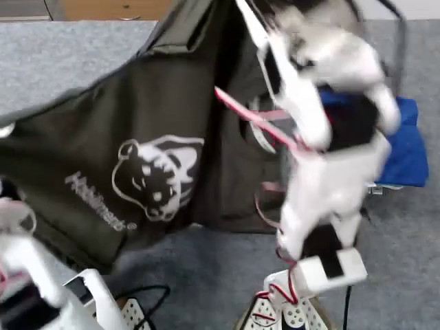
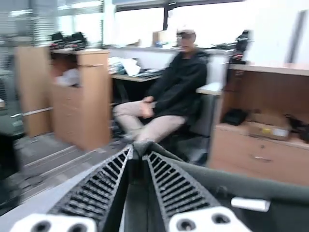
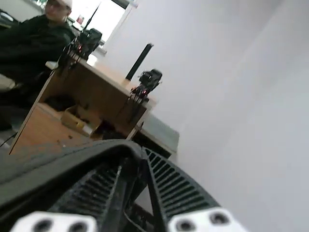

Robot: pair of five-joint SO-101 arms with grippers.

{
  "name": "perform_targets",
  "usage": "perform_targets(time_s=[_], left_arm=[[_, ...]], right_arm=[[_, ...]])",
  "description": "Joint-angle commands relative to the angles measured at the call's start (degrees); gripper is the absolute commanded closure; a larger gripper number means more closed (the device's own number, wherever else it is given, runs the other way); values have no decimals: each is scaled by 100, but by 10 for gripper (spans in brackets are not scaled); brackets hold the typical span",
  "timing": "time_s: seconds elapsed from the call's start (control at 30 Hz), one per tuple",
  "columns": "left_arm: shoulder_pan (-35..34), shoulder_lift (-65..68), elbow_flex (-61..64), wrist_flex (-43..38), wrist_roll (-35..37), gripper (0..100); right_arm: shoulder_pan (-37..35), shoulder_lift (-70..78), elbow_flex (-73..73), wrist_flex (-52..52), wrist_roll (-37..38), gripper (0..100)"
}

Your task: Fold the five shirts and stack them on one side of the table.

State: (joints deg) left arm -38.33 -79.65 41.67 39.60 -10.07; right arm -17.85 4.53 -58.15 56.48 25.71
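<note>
Daylight is pouring through the windows behind the desks and blowing them out to white glare. The pale wall is glowing evenly. Soft overhead light is falling on the grey worktop; the dark shirt is swallowing it, while the white arm is shining brightly.

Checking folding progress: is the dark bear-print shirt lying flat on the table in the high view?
No, the dark shirt hangs raised and spread in the air, with the grey table showing beneath its lower edge.
</note>
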Motion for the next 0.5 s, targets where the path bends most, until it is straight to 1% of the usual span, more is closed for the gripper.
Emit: perform_targets(time_s=[0.0, 0.07, 0.1, 0.17, 0.3, 0.47], left_arm=[[686, 110, 1582, -2084, 0, 981], [888, 418, 2180, -2848, 9, 981], [923, 655, 2321, -3059, 9, 981], [923, 1288, 2259, -3218, 18, 981], [844, 2774, 1327, -3253, 422, 981], [782, 4769, -369, -3253, 862, 981]], right_arm=[[-40, 681, 268, -791, -9, 996], [-40, 1059, 295, -1055, -149, 996], [-40, 1209, 286, -1152, -299, 996], [-40, 1446, 268, -1327, -519, 996], [-40, 1974, 233, -1644, -747, 996], [-40, 2686, -75, -1873, -774, 996]])
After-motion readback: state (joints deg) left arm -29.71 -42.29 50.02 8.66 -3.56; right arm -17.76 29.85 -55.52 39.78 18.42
